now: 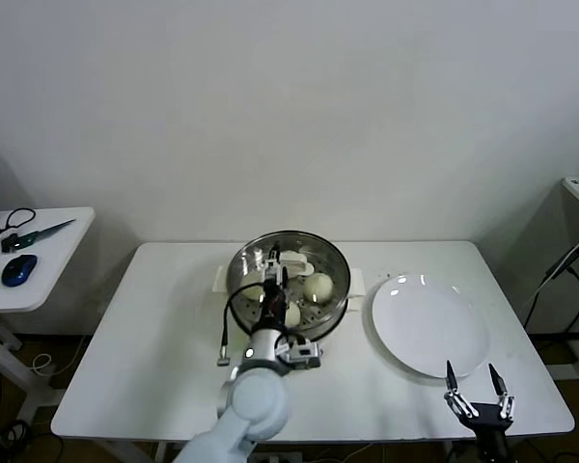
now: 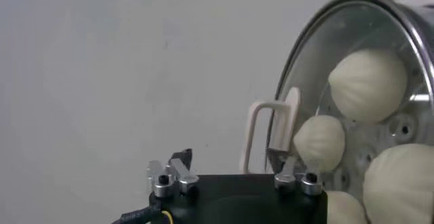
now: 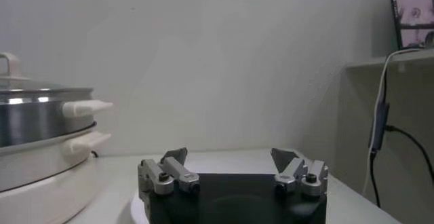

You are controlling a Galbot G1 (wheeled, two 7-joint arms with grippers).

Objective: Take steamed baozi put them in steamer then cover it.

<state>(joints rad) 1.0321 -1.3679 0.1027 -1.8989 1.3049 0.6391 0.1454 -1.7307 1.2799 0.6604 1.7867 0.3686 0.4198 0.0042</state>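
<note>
I see the glass cover (image 2: pixel 352 76) sitting on the steamer (image 1: pixel 289 280) mid-table, baozi (image 2: pixel 368 85) visible through it on the perforated tray. Left gripper (image 2: pixel 230 171) hangs right over the cover's cream handle (image 2: pixel 271 134), jaws spread either side of it, not gripping. Right gripper (image 1: pixel 479 395) parked at the table's near edge beside the white plate (image 1: pixel 429 326), jaws wide, empty.

I find no text, label, brand or number I can read anywhere in my views. The screen (image 3: pixel 412 9) at the upper right of my right wrist view shows only blurred shapes.
</note>
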